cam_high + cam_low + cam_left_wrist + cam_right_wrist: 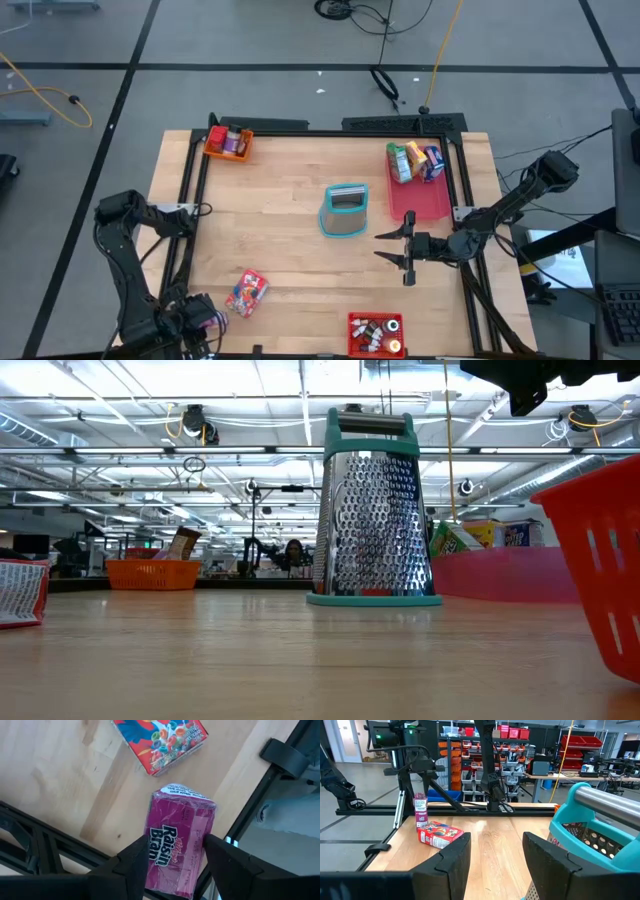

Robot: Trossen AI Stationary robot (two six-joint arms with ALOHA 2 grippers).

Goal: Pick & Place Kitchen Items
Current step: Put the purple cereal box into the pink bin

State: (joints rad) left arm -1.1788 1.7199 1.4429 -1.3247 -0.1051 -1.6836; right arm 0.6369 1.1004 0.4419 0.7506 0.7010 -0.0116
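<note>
Between the fingers of the left gripper [175, 844], at the near left corner of the surface [60, 780], is a purple Raisin Bran box [181, 815]. One finger sits on each of its long sides and both seem to meet its faces. I cannot tell whether they are pressing on it or only close alongside. The right wrist view shows this box standing upright on a narrow end, close to the corner. Just past the fingertips a colourful cereal box [160, 740] lies flat, and a black frame rail [30, 835] runs close behind the fingers.

The risk comes from that tall, narrow stance. If one finger rubs a face as the gripper lifts or shifts sideways, I judge the box could rock and fall, either onto the flat box ahead or back over the rail and off the surface. If the fingers do hold it, the hold looks shallow and near the top, so a quick swing could let it twist or slip.

The right gripper [390, 246] waits with its fingers apart and empty. A teal-framed grater [600, 820] is close beside them, and a careless sweep could knock it over.
</note>
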